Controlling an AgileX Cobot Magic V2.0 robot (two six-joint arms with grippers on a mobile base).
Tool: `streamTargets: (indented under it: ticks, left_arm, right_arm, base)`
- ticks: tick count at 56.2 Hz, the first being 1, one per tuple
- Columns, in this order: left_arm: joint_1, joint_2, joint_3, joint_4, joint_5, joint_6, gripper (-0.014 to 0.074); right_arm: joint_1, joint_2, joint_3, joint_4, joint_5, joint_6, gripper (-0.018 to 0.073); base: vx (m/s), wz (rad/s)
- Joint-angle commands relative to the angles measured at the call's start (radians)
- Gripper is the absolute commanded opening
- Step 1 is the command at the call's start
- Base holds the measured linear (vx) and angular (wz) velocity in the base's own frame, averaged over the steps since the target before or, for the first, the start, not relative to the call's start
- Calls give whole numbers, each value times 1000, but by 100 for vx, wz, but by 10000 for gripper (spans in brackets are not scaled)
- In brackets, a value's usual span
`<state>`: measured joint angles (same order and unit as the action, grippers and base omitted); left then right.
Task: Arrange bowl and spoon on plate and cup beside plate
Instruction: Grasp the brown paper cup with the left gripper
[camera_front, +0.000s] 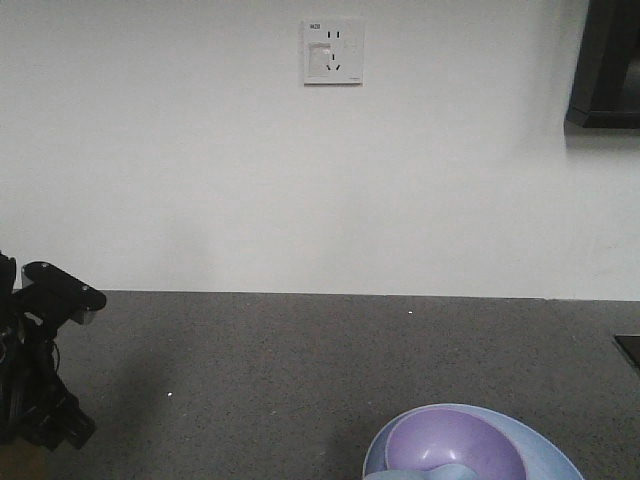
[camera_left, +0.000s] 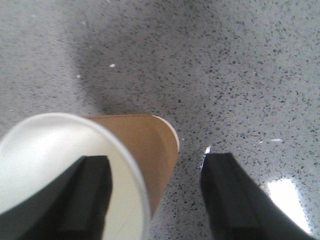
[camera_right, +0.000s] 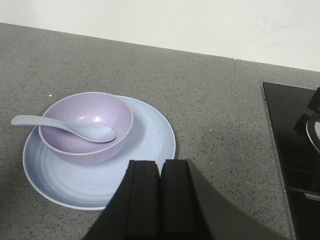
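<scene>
The bowl, spoon inside, sits on the plate at lower right. Bare grey counter stretches right to the cooktop. The right gripper is pinched together, holding nothing. The left gripper is spread, straddling the cup wall.

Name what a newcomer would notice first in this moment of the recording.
The lavender bowl sits on the pale blue plate with the spoon resting in it, handle over the rim, just beyond the shut right gripper. In the left wrist view the brown paper cup looms large, and the open left gripper straddles its wall: one finger over the mouth, the other outside, apart from it.
</scene>
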<state>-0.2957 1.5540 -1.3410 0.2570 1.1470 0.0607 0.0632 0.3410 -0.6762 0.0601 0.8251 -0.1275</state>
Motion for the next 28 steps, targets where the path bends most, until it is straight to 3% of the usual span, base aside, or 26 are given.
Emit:
streamTargets:
  ticks: [1, 11, 18, 28]
  left_arm:
    - [2, -45, -11, 10, -52, -12, 388]
    - [2, -45, -14, 12, -65, -12, -10]
    - [1, -47, -33, -14, -53, -7, -8]
    - [-30, -47, -173, -171, -22, 101, -6]
  right_arm:
    - [1, 16, -25, -6, -83, -1, -9]
    - [1, 16, -25, -6, -83, -1, -9]
    - [1, 16, -25, -6, -83, 1, -9]
    - [1, 16, -25, -6, -83, 2, -9]
  base:
    - [0, 0]
    - [0, 0]
    - [0, 0]
    - [0, 0]
